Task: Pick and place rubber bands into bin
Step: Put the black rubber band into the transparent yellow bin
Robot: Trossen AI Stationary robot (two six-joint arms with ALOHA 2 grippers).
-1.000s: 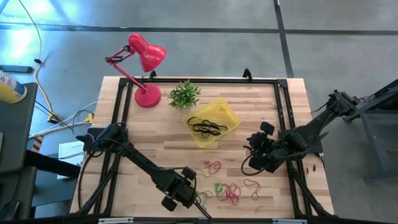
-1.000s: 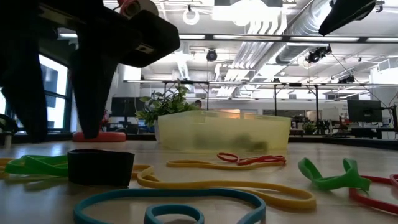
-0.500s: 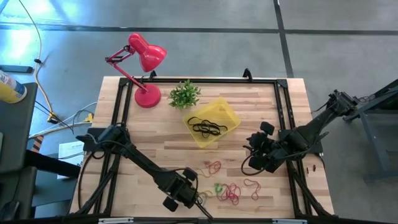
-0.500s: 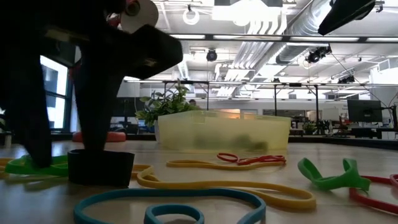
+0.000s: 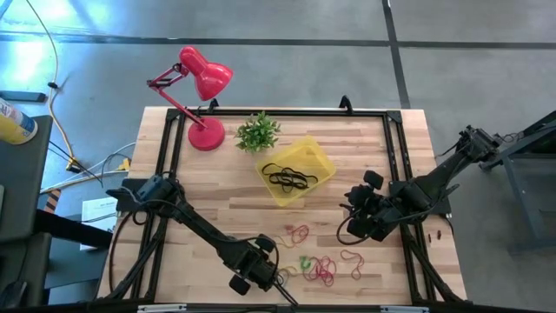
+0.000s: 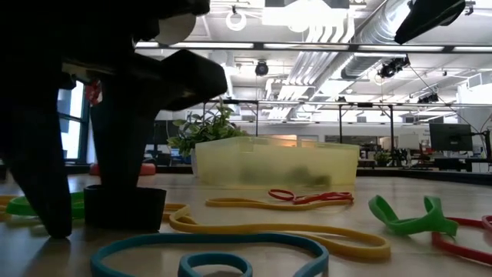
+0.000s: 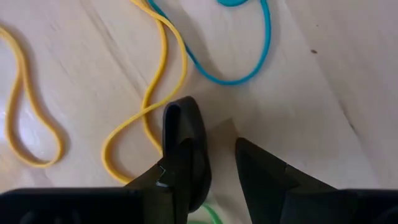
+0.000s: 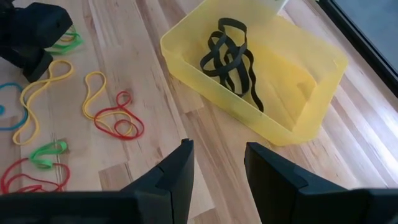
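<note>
Several large black rubber bands (image 8: pixel 231 55) already lay in the shallow translucent yellow plastic bin (image 8: pixel 311 99), coloured bands (image 5: pixel 323 268) remained on the table, and both grippers' jaws stood apart, empty.

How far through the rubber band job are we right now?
Partly done. Several black rubber bands already lie in the bin. In hand: the left gripper is down at the table among the loose bands, fingers apart beside a yellow band, nothing gripped yet. The right gripper waits open near the bin. Left: red, green, yellow and blue bands on the wood.
</note>
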